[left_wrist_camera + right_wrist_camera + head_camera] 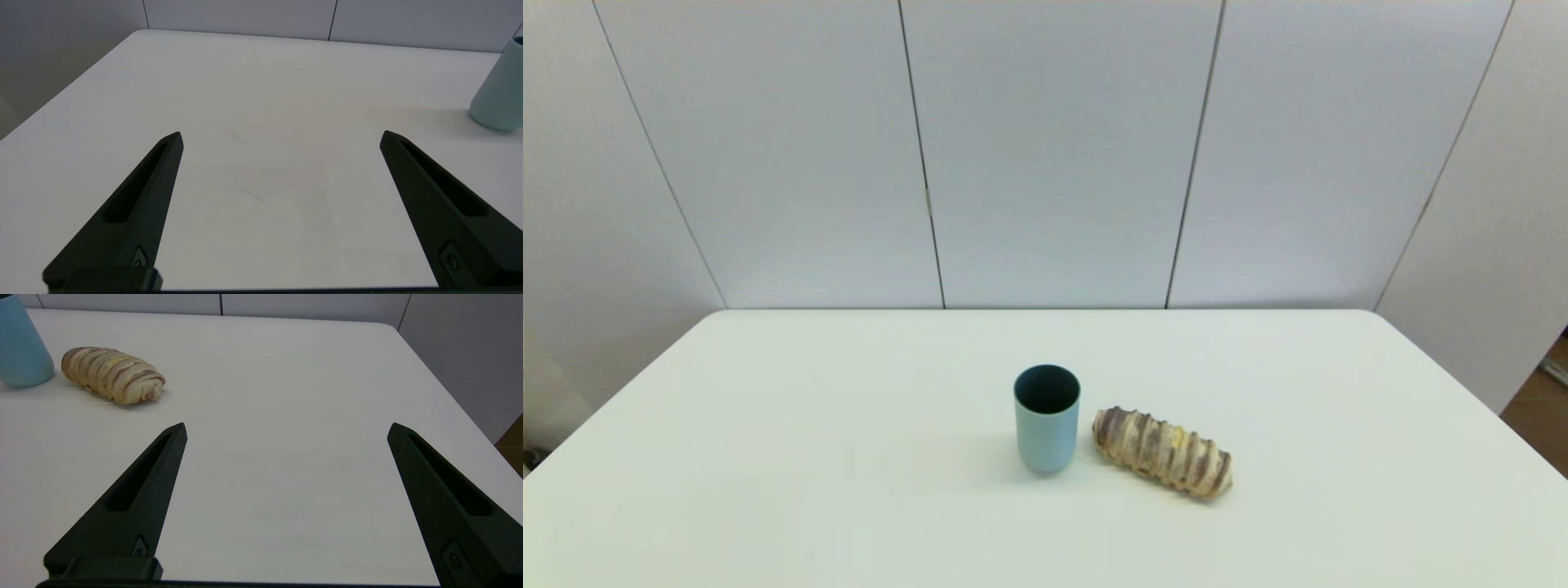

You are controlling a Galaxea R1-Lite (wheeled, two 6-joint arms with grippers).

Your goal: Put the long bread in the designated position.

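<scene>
2 hands spread, wrist-views only: left hand (pixel 282 134), right hand (pixel 287 426).

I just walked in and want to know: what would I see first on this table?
You'd spot the long bread, stripy brown and cream, lying on the white table near the middle. Close beside it, on the robot's left, a light blue cup stands upright. Both grippers, the left gripper and right gripper, hang over bare table with jaws wide open, holding nothing.
</scene>
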